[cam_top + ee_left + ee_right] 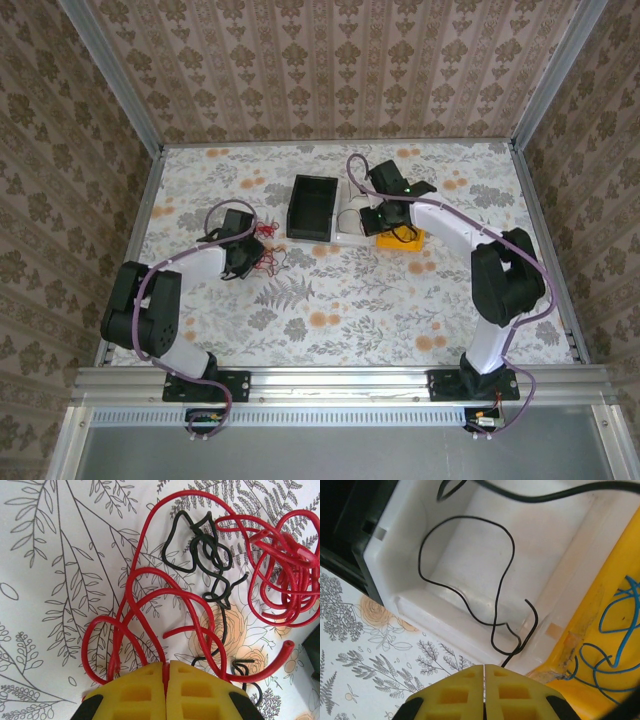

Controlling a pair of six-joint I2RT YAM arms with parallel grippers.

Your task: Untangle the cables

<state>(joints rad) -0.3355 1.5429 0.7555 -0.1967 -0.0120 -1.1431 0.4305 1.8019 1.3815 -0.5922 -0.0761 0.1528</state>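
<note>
The cables lie tangled on the flowered table: long red loops point(131, 587), a kinked black cable point(200, 547) and a tight red bundle point(285, 580). From above they show as a small red heap point(266, 232) beside my left gripper point(243, 258). That left gripper point(166, 664) is shut on a red cable pinched between its yellow fingers. Over the rim of the white bin point(420, 610), my right gripper point(484, 666) is shut; a thin black cable point(497, 580) runs from its tip into the bin. From above, the right gripper point(388, 226) is at the bins.
A black bin point(312, 207), the white bin point(350, 226) and a yellow bin point(405, 240) stand in a row at mid-table. Blue wires point(615, 625) lie in the yellow bin point(600, 600). Metal rails border the table.
</note>
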